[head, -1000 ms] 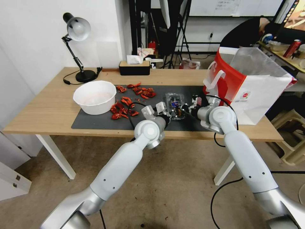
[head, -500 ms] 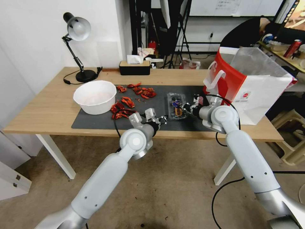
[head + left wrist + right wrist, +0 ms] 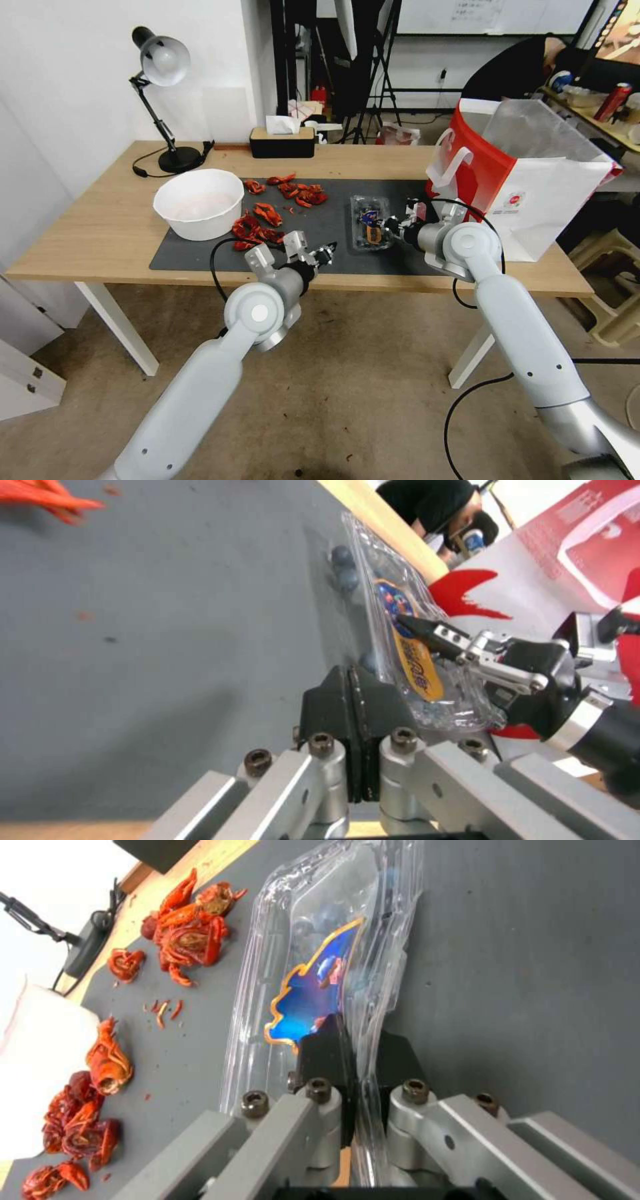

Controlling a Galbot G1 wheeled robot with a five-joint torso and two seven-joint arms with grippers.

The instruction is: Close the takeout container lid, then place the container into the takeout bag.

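Beside me the red-and-white bag [image 3: 533,180] stood open, its small red logo unreadable. On the dark mat [image 3: 200,257] lay the clear box [image 3: 371,223]; my right gripper [image 3: 389,228] pinched its edge beside the blue-and-orange label [image 3: 313,990]. My left gripper [image 3: 325,252], fingers together, held nothing.

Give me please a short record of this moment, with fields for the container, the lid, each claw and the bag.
takeout container: lies flat on the dark mat, blueberries inside
lid: down over the box, label sticker facing up
right claw: shut on the container's rim at the side toward the bag
left claw: shut, empty, over the mat near the table's front edge, apart from the container
takeout bag: upright and open on the table, to the right of the container
stage: container not yet in the bag
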